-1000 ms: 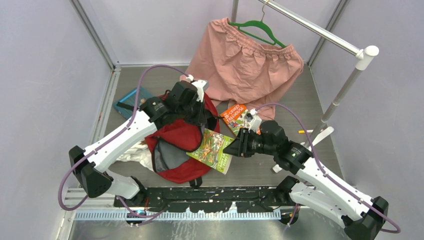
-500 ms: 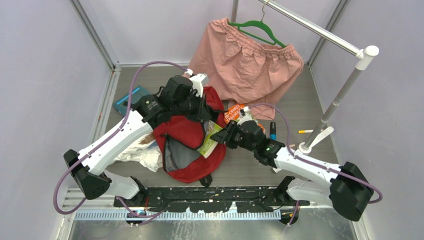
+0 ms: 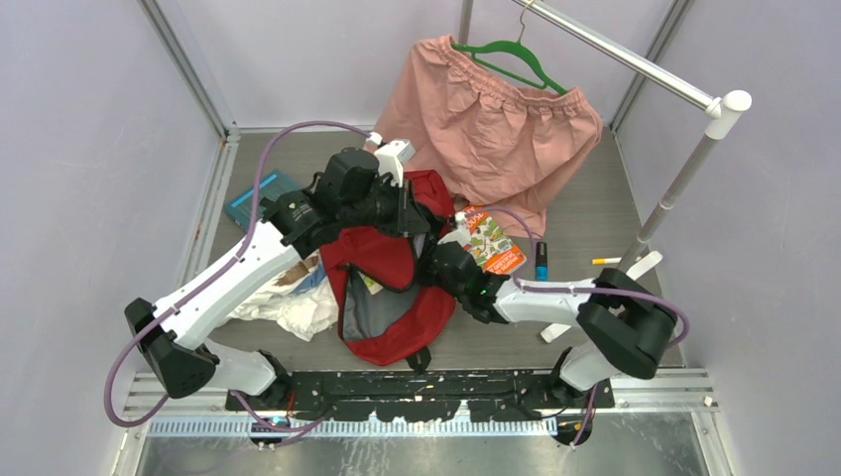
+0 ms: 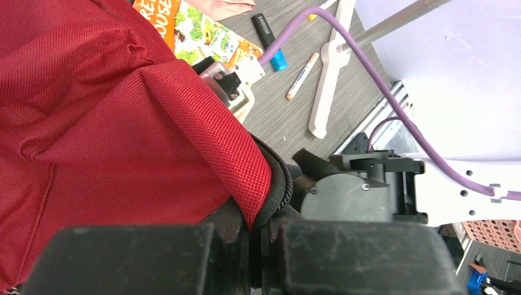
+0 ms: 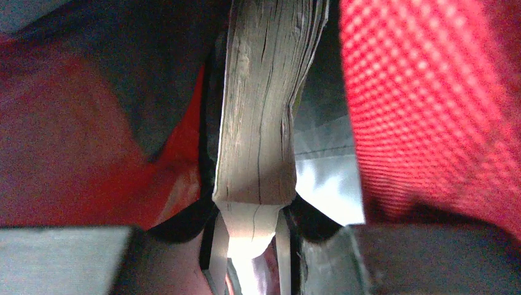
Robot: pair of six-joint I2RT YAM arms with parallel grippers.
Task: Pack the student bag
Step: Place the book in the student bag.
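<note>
The student bag [image 3: 392, 332] lies in the middle of the table with its mouth turned up and its grey lining showing. The left gripper [image 3: 405, 213] sits at the bag's 12 o'clock rim, its jaws closed almost to nothing on the red fabric and black piping, and it lifts that edge so the mouth gapes. The right gripper [image 3: 436, 266] reaches in from the bag's 3 o'clock side. Its jaws are partly open and clamped across the thickness of a book [image 5: 255, 123], whose page edges point ahead into the compartment with red fabric on either side.

The step in hand looks to be sliding this book into the main compartment. It seems mostly inside, though the wrist view is too close and dim to say how deep it is.

The next move calls for pushing the book further down along the lining, then releasing it and drawing straight back out at 3 o'clock without snagging the rim. Meanwhile the left gripper should hold the mouth wide.

A second, orange-covered book [image 3: 493, 241] lies just beside the bag at 2 o'clock, with a marker pen [image 3: 540, 261] beyond it. Both are likely candidates to pack after this.
</note>
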